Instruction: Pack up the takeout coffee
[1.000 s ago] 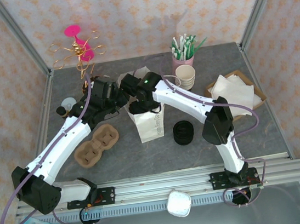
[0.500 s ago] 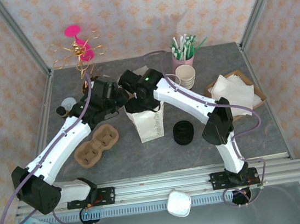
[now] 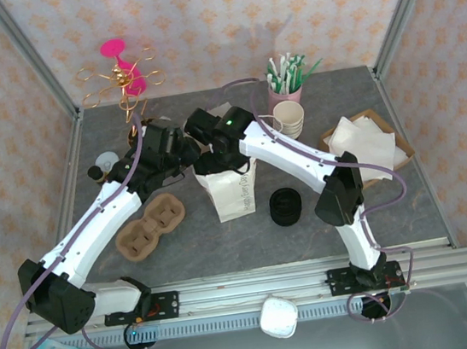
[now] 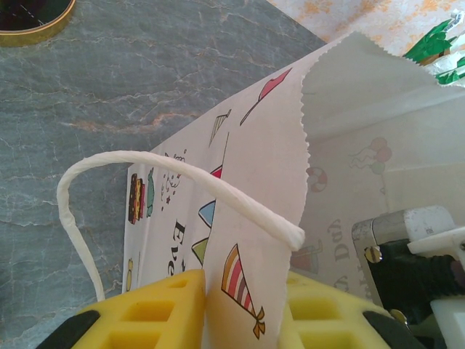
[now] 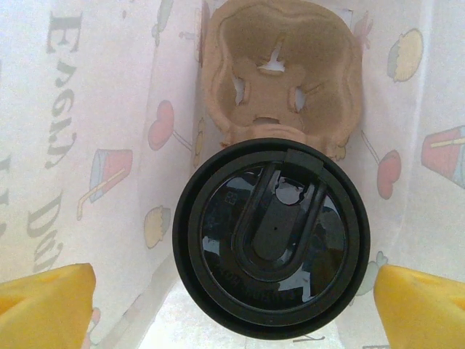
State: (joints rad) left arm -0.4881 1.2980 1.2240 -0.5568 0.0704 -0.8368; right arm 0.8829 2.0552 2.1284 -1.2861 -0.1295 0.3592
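The takeout coffee, a cup under a round black lid, stands inside the white printed paper bag, in one pocket of a brown pulp carrier. My right gripper hangs in the bag's mouth directly above the lid. It is open, with its yellow fingertips well apart on either side of the cup and not touching it. My left gripper is part open, with the bag's side wall between its fingers just below the white twisted handle. From above, the left gripper sits at the bag's left top edge.
A second pulp carrier lies left of the bag and a pile of black lids right of it. Stacked cups, a pink holder of sticks and a napkin box stand at the back right. A gold stand is back left.
The right wrist has drawn slightly up and back over the bag's mouth. The left arm and the bag have stayed put.
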